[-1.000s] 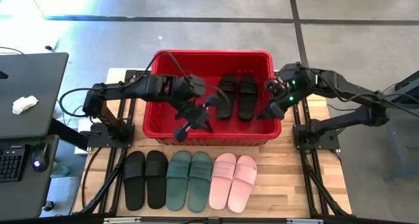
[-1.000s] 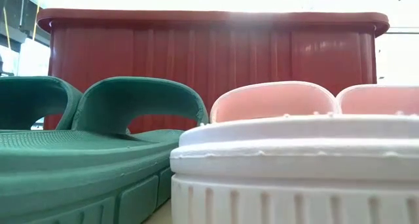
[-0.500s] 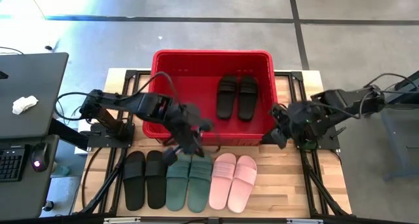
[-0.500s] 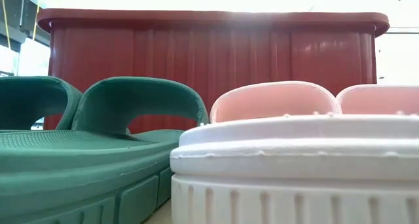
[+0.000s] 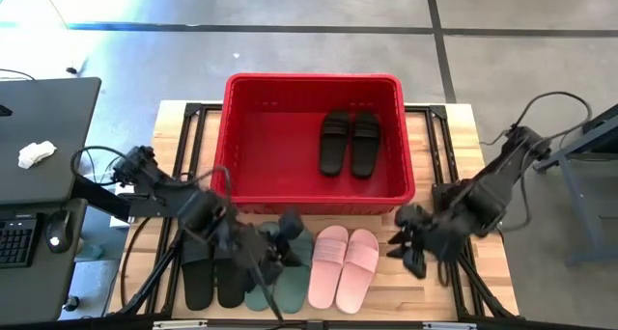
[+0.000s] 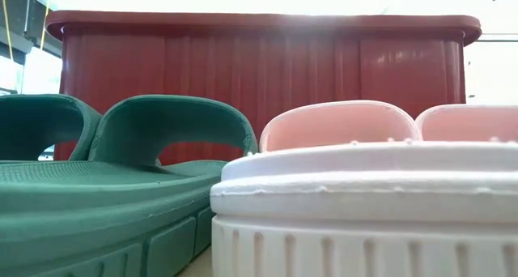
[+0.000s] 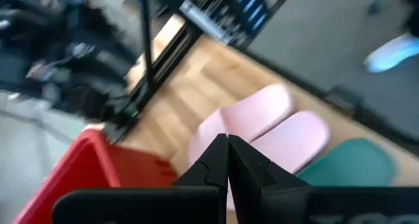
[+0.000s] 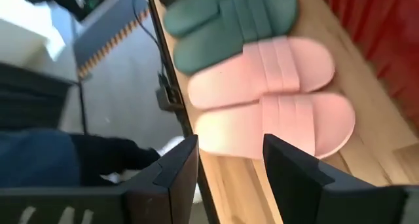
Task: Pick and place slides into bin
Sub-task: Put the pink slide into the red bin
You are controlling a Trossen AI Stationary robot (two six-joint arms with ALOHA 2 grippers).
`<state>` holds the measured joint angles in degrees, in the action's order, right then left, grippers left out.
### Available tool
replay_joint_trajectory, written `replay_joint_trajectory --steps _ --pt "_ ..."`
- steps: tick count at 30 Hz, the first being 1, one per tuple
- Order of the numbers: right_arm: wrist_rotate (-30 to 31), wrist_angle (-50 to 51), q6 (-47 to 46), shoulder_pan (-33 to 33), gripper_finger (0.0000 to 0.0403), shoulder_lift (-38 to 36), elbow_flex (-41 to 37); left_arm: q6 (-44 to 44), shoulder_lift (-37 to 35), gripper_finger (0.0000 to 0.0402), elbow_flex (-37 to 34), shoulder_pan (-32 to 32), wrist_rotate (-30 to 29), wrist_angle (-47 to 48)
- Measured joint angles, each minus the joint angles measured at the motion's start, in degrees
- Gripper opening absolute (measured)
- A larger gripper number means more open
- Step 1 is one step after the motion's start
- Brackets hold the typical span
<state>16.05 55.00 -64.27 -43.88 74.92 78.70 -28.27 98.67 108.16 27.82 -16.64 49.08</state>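
Both arms have swung back from the bin to the front row. The right gripper, open and empty, sits just right of the pink slides, which lie lengthwise front-to-back; the left gripper, shut, is over the green pair.

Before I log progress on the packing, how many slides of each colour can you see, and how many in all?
Black slides: 4, 2 in the bin at and 2 on the table at
Green slides: 2, on the table
Pink slides: 2, on the table
Total: 8 slides
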Motion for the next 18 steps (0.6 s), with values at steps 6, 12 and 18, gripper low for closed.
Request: replay_joint_trajectory --steps 6,12,18 --pt "-0.1 0.8 0.0 -3.0 0.0160 7.6 0.0 -1.0 6.1 0.0001 0.0 2.9 -7.2 -0.2" --pt "-2.9 2.3 -0.9 -4.1 0.0160 14.5 0.0 -0.4 13.2 0.0001 0.0 2.4 -6.1 0.1" --pt "-5.2 3.1 -2.8 -4.7 0.0160 19.3 0.0 0.6 17.5 0.0046 0.0 2.6 -5.0 -0.3"
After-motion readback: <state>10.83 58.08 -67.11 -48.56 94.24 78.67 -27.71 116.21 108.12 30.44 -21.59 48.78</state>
